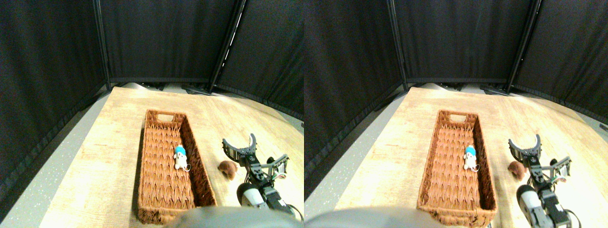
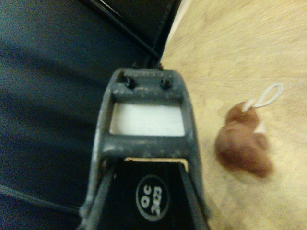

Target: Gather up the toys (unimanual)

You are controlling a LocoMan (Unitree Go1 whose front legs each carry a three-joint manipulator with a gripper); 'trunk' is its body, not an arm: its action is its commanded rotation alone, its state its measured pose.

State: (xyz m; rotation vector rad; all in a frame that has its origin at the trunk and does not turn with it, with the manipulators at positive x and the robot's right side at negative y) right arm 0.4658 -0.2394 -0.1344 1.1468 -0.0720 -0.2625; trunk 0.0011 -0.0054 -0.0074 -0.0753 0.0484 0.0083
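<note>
A white toy with a blue cap (image 1: 180,157) lies inside the woven brown basket (image 1: 152,190), near its right wall. On the wooden table just right of the basket sits a brown plush toy (image 1: 228,169) (image 2: 243,143) with a small white loop. My right gripper (image 1: 239,141) hovers open above and slightly right of the brown toy, its two curved jaws spread wide with nothing between them. The wrist view shows one dark jaw frame beside the brown toy.
The long basket runs lengthwise down the table's middle, with a handle cutout at its far end (image 1: 166,116). Black curtain panels (image 1: 166,38) wall in the back and sides. A grey floor strip (image 1: 52,161) borders the table's left edge.
</note>
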